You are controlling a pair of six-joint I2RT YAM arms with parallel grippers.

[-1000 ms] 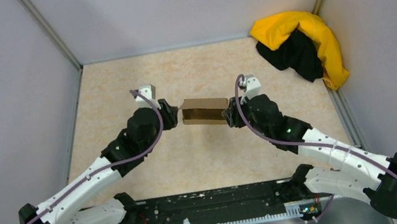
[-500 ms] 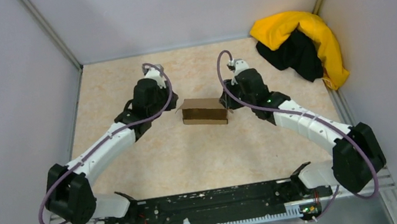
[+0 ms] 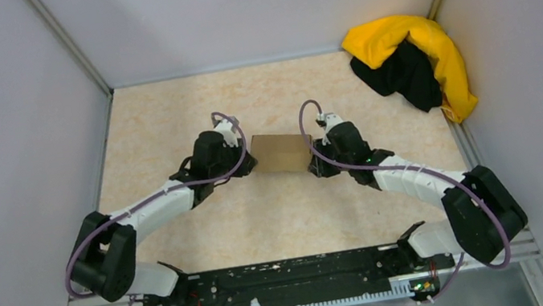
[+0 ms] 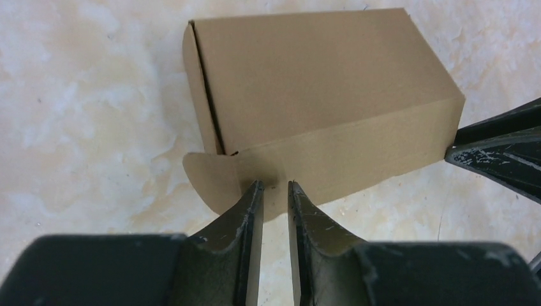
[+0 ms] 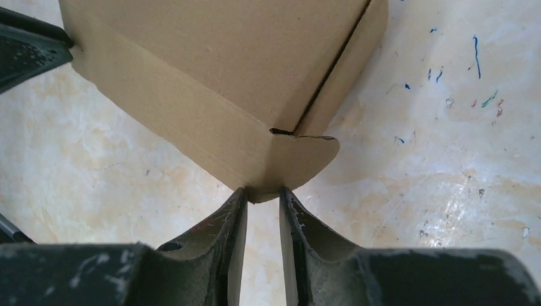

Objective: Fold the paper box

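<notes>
Cardboard paper box (image 3: 279, 153) lies lengthwise between my arms; left gripper (image 4: 273, 185) and right gripper (image 5: 261, 191), both nearly closed and empty, touch opposite sides.

No text, label, number or sign was legible; the paper box (image 4: 319, 83) showed plain brown faces, and the coloured pen marks (image 5: 475, 50) beside it formed no characters.
</notes>
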